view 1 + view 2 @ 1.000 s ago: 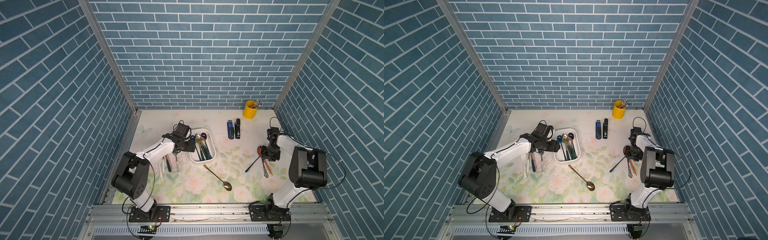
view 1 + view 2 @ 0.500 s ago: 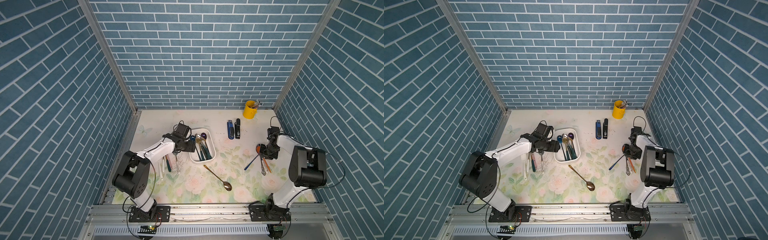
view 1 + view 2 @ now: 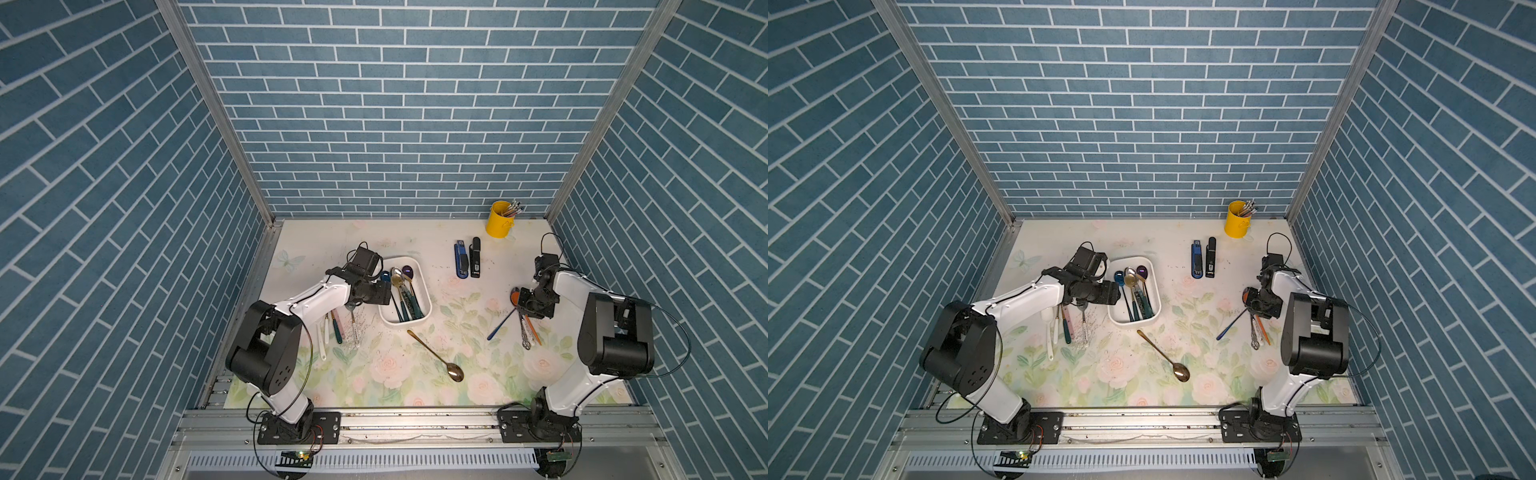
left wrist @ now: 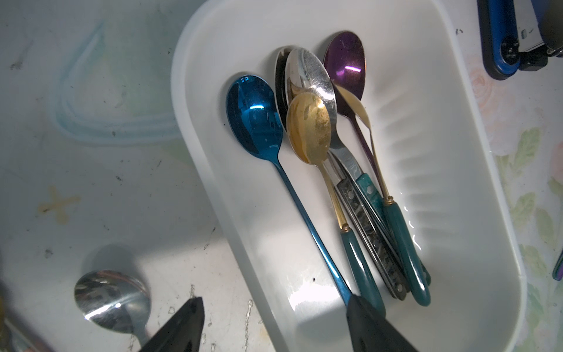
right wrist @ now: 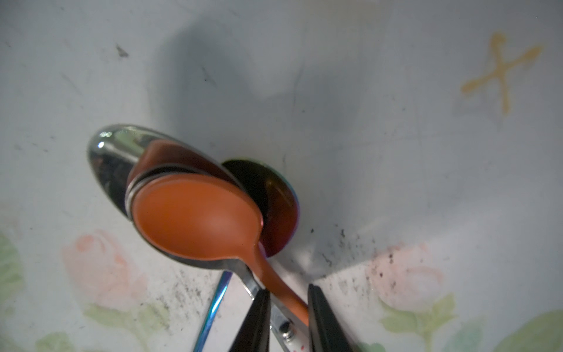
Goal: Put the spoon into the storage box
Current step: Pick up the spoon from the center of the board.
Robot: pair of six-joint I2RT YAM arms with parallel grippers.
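Moved: right gripper (image 5: 288, 292), jaws closer than a second ago
Grip: pinching orange spoon (image 5: 198, 219) by its handle; bowl on silver spoon (image 5: 106, 158), well apart from storage box (image 4: 426, 91)
Left gripper (image 4: 275, 301): spread, empty, straddling that box's rim
Writing: black stapler (image 3: 476, 257) label unreadable

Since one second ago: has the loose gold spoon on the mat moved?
No. The gold spoon lies as before, its handle tip just short of the storage box's near corner and its bowl pointing away from the box.

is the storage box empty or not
Not empty: the storage box holds several spoons, among them a blue spoon and a purple spoon.
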